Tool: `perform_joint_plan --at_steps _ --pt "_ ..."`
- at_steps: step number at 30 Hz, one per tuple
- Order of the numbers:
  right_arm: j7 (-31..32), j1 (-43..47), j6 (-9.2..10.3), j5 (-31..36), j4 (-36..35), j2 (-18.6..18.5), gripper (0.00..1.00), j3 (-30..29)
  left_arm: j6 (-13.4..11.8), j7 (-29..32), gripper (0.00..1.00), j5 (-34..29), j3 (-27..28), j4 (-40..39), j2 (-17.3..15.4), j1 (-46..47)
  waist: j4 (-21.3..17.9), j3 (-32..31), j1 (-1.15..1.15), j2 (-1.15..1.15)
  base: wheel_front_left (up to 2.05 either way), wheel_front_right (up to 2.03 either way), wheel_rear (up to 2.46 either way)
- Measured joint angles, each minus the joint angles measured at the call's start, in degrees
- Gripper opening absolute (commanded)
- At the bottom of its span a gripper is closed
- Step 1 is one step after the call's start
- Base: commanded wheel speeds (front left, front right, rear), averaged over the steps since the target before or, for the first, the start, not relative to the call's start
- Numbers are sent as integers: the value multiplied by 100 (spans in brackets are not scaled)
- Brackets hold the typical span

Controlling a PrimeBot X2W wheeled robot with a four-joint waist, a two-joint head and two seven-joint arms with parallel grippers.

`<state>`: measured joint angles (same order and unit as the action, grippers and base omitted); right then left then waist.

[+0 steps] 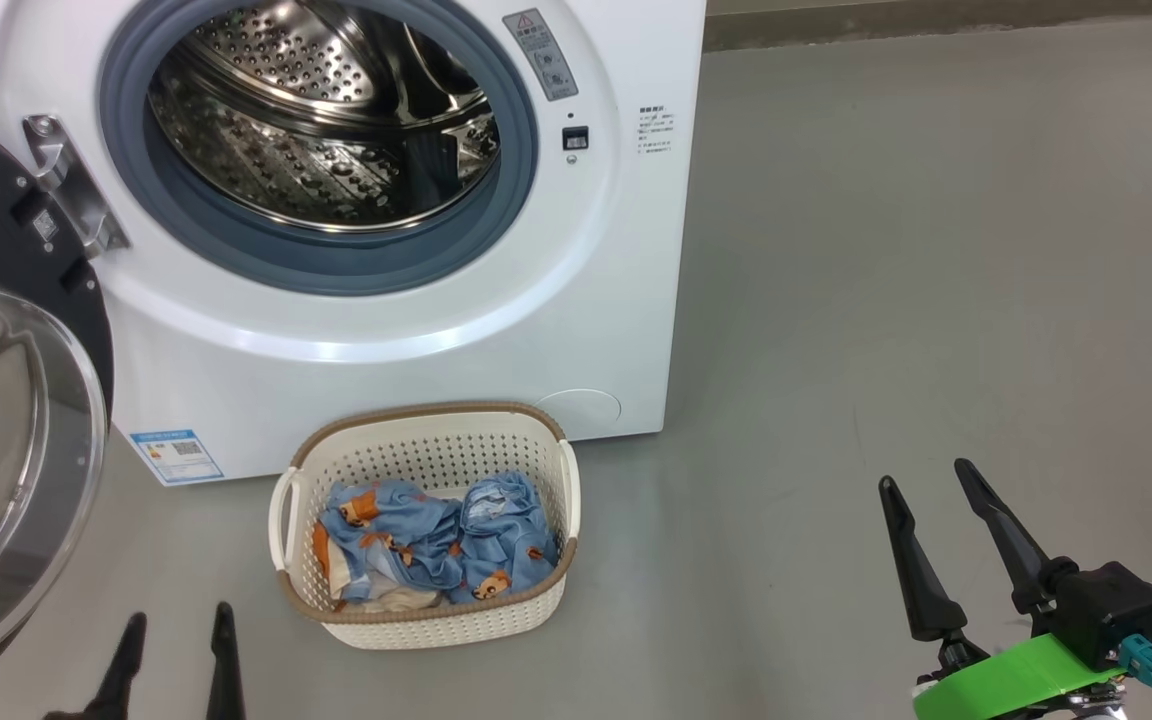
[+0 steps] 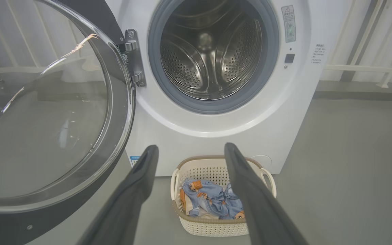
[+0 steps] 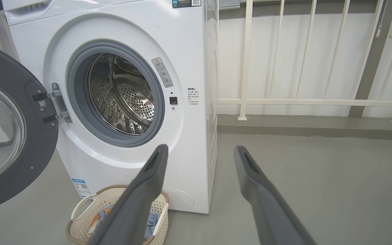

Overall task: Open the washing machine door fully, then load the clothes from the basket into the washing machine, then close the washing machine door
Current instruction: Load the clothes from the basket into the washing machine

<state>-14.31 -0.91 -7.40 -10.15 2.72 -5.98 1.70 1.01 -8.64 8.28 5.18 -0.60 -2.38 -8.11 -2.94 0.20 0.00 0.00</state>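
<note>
Now we hold our left gripper [image 1: 180, 615] with its two dark fingers spread wide and nothing between them. Our right gripper [image 1: 924, 473] is equally wide and empty above the bare grey floor [image 1: 886, 300].

Just ahead of the left gripper and a little to its right stands the basket [image 1: 426, 412] on the floor, right in front of the washing machine [image 1: 386, 340]. The clothes [image 1: 446, 545] lie crumpled in the basket, blue fabric with orange-brown prints and a cream patch at the near side. Our left fingers are not touching the basket or the clothes. In the left wrist view the right finger crosses in front of the basket.

To the left of the left gripper, and close to it, the washing machine door [image 2: 53, 112] stands swung wide open on its metal hinge [image 1: 66, 185], with the glass bowl facing us. Beyond the basket, further ahead of this gripper, the steel drum [image 1: 326, 130] is open inside its grey-blue gasket [image 1: 336, 265], with no clothes in the part we can see.

From the right gripper, the basket sits well apart to the left, and the machine lies ahead and left. A white railing [image 3: 301, 101] runs far ahead of it.
</note>
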Motion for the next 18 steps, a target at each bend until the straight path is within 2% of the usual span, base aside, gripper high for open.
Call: perform_joint_plan --at_steps 18 --pt "0 65 0 8 60 26 100 -41 -126 -122 100 12 -127 124 -56 -127 62 14 0 0 0 0 0"
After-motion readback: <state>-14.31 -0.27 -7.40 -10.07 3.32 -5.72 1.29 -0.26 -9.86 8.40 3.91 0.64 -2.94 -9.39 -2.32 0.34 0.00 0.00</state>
